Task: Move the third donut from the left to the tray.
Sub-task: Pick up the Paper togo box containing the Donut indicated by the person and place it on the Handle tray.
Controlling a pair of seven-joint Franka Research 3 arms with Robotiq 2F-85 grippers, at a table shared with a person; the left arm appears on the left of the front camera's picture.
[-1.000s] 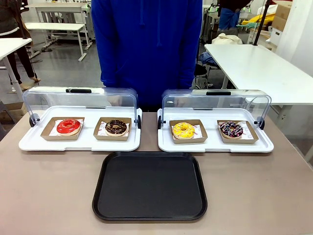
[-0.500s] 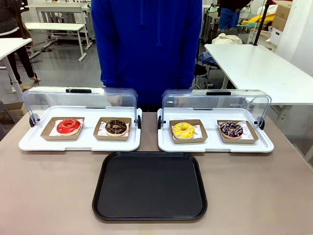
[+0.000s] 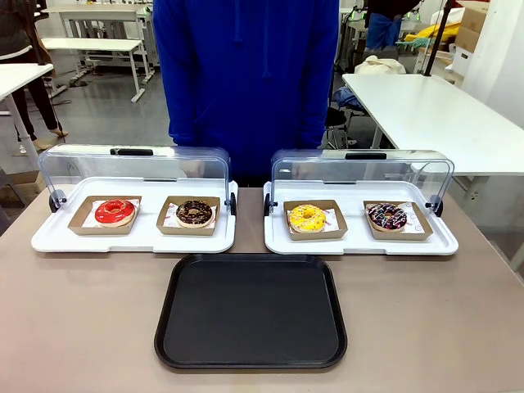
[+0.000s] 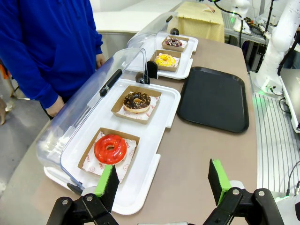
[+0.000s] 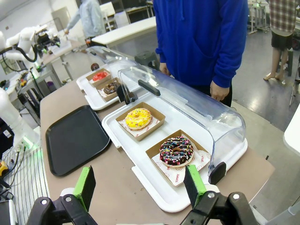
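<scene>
yellow donut [image 5: 138, 118], well ahead of wide-spread right hand [image 5: 139, 185]

We take this for a lab or workshop hall. Far ahead of our right claw [image 5: 139, 187] stand long white work tables [image 5: 125, 31] on a bare grey floor [image 5: 267, 101], and cardboard boxes [image 3: 472, 26] sit farther off.

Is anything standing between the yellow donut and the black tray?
Nothing visible blocks the way. The clear lid is open behind the yellow donut; toward the black tray lie only the low wall of its box, the front rim of the white tray and bare table.
</scene>
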